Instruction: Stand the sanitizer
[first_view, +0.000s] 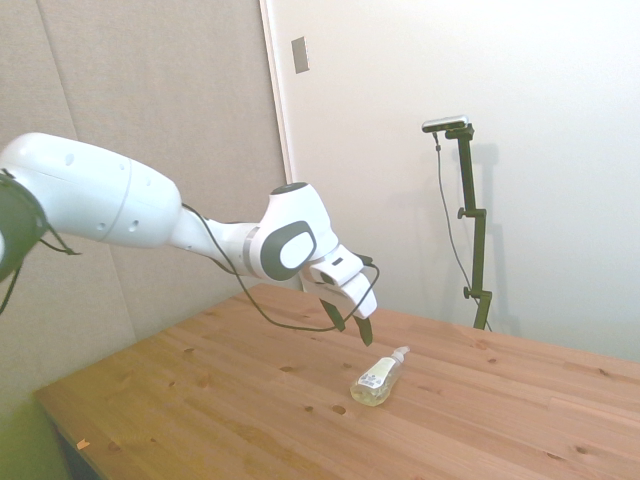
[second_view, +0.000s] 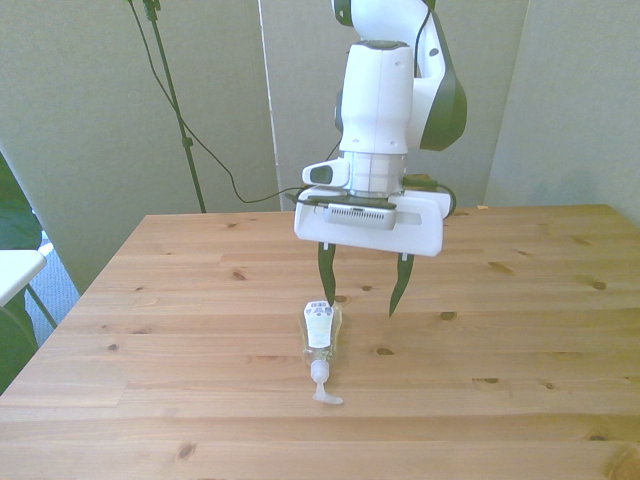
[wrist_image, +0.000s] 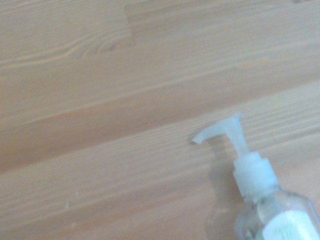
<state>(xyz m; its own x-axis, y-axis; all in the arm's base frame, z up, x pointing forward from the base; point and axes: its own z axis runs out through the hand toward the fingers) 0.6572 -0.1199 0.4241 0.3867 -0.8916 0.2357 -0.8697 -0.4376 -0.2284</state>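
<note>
The sanitizer (second_view: 321, 335) is lying on its side on the table (second_view: 520, 330), not yet stood up. In the front view its long axis is running nearly straight toward the camera, base at the far end and pump at the near end, with the spout resting on the wood and turned slightly toward the front view's right. The label is facing up. The tool (second_view: 362, 285) is hovering above the table with its fingers (second_view: 327, 275) spread wide and nothing between them, tips pointing down. The gap between the fingers is running across the front view, so it is lying roughly at right angles to the bottle's axis, which suits a grasp across the body. The offset is the key point: in the front view the finger on the left is hanging over the bottle's base end, while the other is hanging over bare wood well to the right. The tool's midline is therefore sitting to the front view's right of the bottle and toward its base. The side view agrees: the tool (first_view: 350, 325) is hanging above and just behind the sanitizer (first_view: 378, 379), not touching it. The wrist view is showing the sanitizer (wrist_image: 260, 195) only by its pump and shoulder at one corner, the rest being wood. Judgement: the tool needs shifting toward the front view's left to centre over the body before descending.
</note>
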